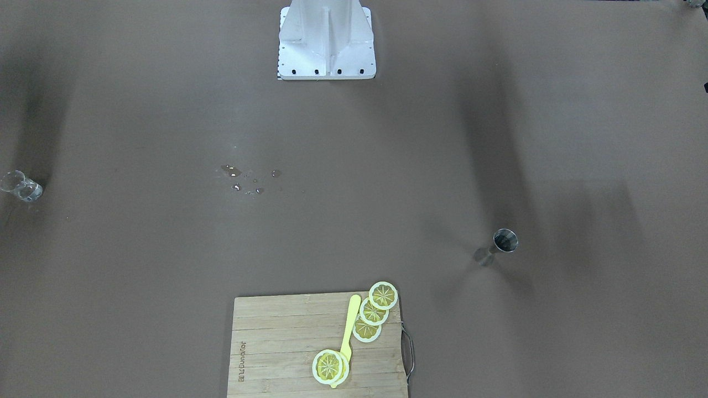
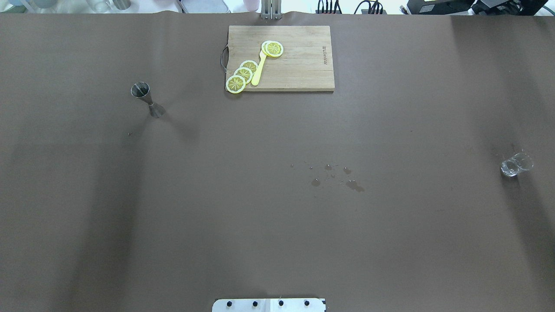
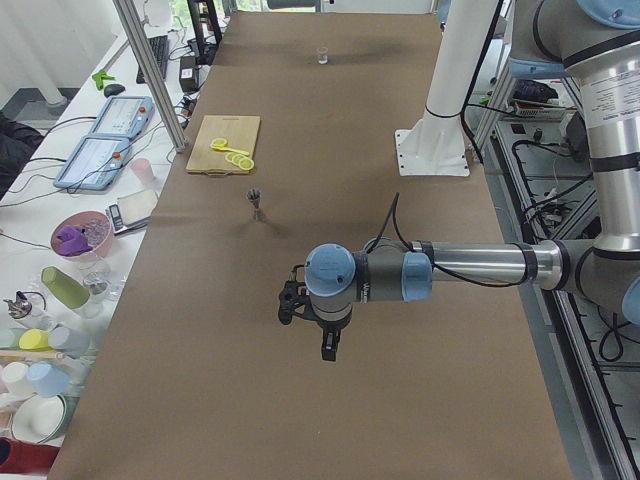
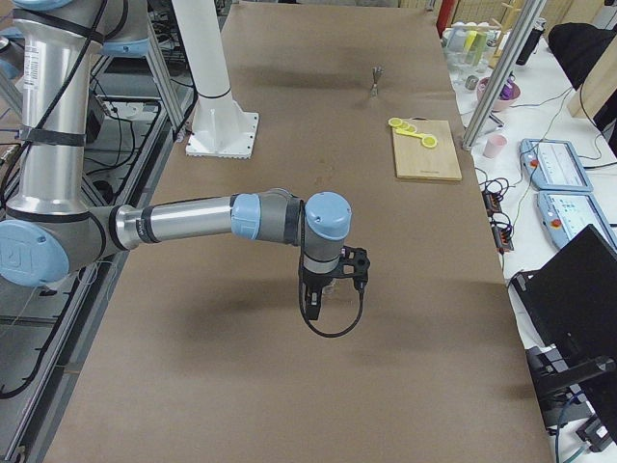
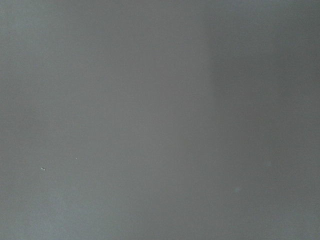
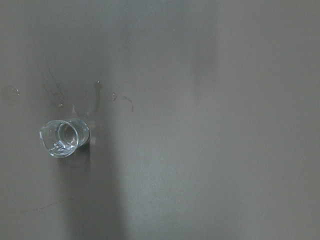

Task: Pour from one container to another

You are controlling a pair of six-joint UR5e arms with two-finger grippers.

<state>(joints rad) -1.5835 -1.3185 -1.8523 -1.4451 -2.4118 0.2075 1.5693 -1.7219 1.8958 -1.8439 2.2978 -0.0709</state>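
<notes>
Silver arms (image 3: 480, 265), blue joint caps (image 3: 330, 268), white pedestal (image 1: 326, 38).

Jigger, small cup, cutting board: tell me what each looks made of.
Jigger: likely polished steel, judging by its grey, mirror-like sheen.
Small cup: clear glass, possibly plastic; the table shows through it.
Cutting board: wood or bamboo with a matte finish; pale glued strips show grain.

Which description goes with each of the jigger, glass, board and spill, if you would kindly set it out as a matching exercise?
Things:
1. jigger
2. glass
3. board
4. spill

Descriptions:
A. wooden, carrying lemon slices
B. scattered wet drops
C. metal, upright, on the robot's left side
D. clear, on the robot's right side

Pairs: 1-C, 2-D, 3-A, 4-B
</notes>
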